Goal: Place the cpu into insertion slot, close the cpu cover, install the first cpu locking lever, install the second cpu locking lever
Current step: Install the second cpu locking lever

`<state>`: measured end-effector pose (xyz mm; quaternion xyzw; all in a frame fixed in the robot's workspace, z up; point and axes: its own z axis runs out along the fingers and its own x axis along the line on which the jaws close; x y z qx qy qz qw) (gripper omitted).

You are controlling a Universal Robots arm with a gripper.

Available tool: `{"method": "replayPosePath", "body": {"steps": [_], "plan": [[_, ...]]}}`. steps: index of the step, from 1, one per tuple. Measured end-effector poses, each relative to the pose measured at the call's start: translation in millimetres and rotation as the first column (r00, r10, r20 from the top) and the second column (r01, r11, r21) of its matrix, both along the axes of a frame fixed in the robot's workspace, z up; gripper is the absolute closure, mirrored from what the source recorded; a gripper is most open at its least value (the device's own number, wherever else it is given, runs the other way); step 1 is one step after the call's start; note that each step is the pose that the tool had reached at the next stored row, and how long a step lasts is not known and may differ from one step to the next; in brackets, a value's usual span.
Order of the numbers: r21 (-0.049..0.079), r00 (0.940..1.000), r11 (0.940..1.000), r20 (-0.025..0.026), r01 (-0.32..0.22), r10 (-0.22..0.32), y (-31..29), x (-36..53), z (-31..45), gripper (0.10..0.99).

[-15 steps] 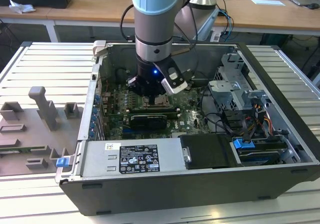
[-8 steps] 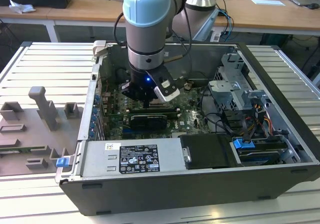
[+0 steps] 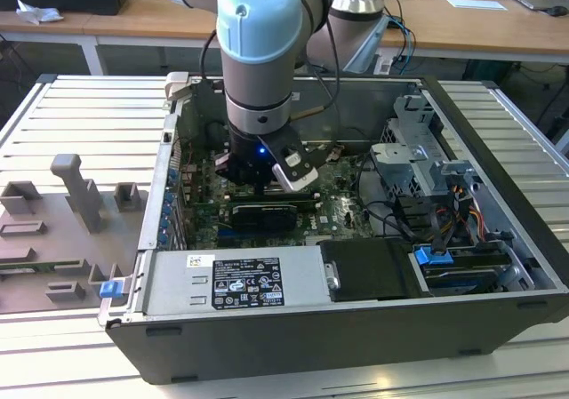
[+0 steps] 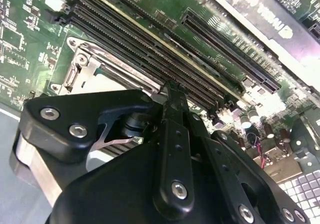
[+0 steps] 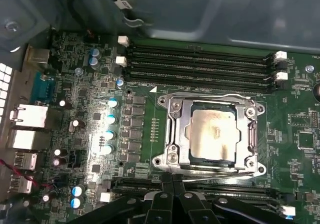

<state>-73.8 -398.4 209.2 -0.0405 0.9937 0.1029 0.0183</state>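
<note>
Cpu [image 5: 215,134] pale silvery square, seated under closed cpu cover [image 5: 175,129], gripper [image 5: 172,183] fingers pressed together

Open computer case [image 3: 498,239] with green motherboard [image 5: 85,109] inside

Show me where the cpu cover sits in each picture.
Exterior view: behind the arm.
First wrist view: cpu cover frames the cpu, beside the memory slots.
Second wrist view: cpu cover between pincer and slots.
Shared landmark: the memory slots.

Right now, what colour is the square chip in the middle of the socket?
The cpu is pale silvery-white, with a yellowish smudge; best seen in the first wrist view.
</note>
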Motion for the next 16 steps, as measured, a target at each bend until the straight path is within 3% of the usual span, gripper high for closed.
{"method": "replayPosePath", "body": {"steps": [2,4,16], "plan": [[0.027,1.0,0.9996,0.0,0.0,0.0,-2.4,-1.9,-1.1,0.98],[0.038,1.0,0.9993,0.0,0.0,0.0,-2.3,-3.3,-2.3,0.98],[0.052,1.0,0.9986,0.0,0.0,0.0,-2.4,-5.5,-9.2,0.98]]}}
